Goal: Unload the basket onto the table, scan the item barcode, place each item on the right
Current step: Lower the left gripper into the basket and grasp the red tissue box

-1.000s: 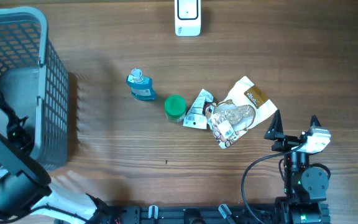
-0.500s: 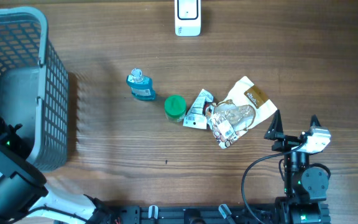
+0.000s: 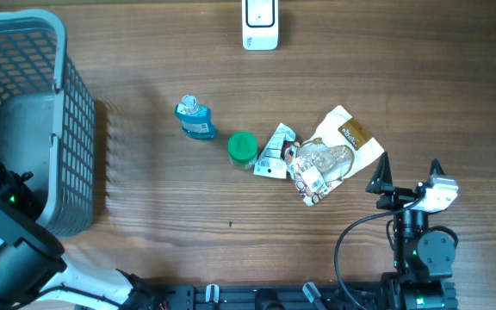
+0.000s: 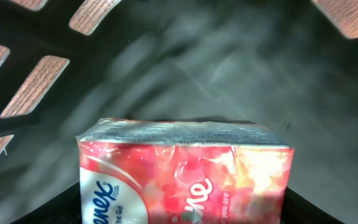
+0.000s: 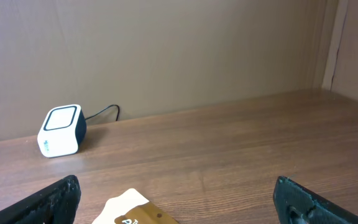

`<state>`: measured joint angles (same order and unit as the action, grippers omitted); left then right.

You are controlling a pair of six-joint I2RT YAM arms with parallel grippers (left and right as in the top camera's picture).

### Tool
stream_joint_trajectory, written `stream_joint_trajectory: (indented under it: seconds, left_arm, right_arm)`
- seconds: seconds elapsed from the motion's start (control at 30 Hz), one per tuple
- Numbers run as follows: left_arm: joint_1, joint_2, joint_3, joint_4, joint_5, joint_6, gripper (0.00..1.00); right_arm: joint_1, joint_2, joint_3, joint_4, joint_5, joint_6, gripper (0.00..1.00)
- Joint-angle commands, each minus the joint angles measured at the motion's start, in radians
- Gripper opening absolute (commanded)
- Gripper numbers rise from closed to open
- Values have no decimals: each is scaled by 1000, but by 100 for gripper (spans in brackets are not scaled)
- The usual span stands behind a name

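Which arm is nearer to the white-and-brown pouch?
Right. The right gripper is close beside the pouch; the left arm is far off, by the grey basket.

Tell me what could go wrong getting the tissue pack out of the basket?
The tissue pack has shiny wrap, so it might slip. It sits down inside the basket, so it could snag on the mesh wall. The scanner is far across the table, a long carry.

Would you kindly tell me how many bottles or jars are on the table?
2. A blue bottle lies right of the basket; a green-lidded jar sits just right of it, beside the pile of packets. Others may be hidden inside the basket.
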<state>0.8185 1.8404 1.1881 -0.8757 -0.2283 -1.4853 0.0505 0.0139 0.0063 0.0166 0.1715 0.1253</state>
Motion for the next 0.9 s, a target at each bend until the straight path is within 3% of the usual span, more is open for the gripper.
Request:
stream_joint_trajectory:
  seconds: [0.0, 0.13, 0.43, 0.6, 0.87]
  left_arm:
    - [10, 20, -12, -4, 93, 68, 75]
    - [10, 19, -12, 24, 169, 154, 74]
    - [10, 2, -11, 45, 295, 203, 73]
    - [10, -32, -6, 128, 506, 307, 76]
    - [10, -125, 5, 309, 843, 310, 72]
  right_arm:
    - [-3, -4, -1, 5, -16, -17, 100]
    - [-3, -4, -1, 5, -16, -18, 100]
    - [-3, -4, -1, 5, -16, -18, 100]
    - [-3, -4, -1, 5, -16, -18, 100]
    - [-3, -4, -1, 5, -16, -17, 100]
